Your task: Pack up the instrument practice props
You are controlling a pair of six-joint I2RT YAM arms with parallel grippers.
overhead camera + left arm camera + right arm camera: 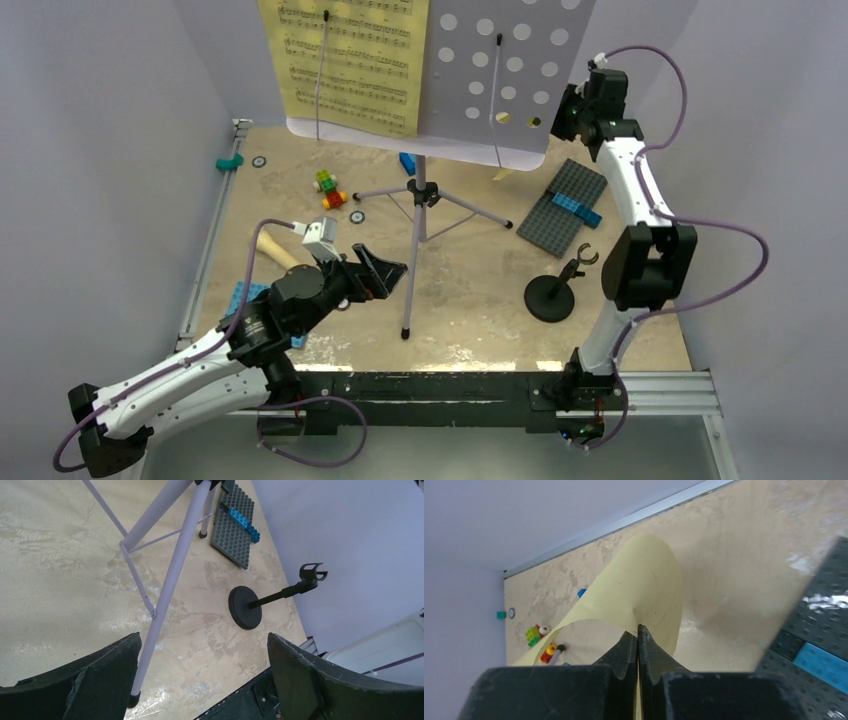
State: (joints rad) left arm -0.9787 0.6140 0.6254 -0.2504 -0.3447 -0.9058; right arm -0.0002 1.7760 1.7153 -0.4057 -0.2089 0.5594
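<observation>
checking the right gripper (638, 629) first: what is it doing?

its fingers are pressing tight together on a yellow page (644, 580), and the page is curling into a loop above the table (734, 570).

where is that happening?

the arm is reaching up to the right edge of the lilac desk (500, 70) on the music stand (420, 215). bits of yellow are showing through the desk's holes and under its lower lip.

is more paper sitting on the desk?

yes, sheet music (345, 60) is leaning on its left half, behind a thin black-tipped wire.

and the left gripper (203, 639)?

it is hanging wide apart, gripping nothing, well above the table. in its own camera the stand's near leg (170, 580) is running up between the two fingers.

and the smaller props?

the black mic stand (552, 297) is standing on its round base near the right arm. the cream toy microphone (272, 248) is lying beside the left arm, partly hidden by it. a grey baseplate (562, 207) is lying just behind the mic stand.
</observation>
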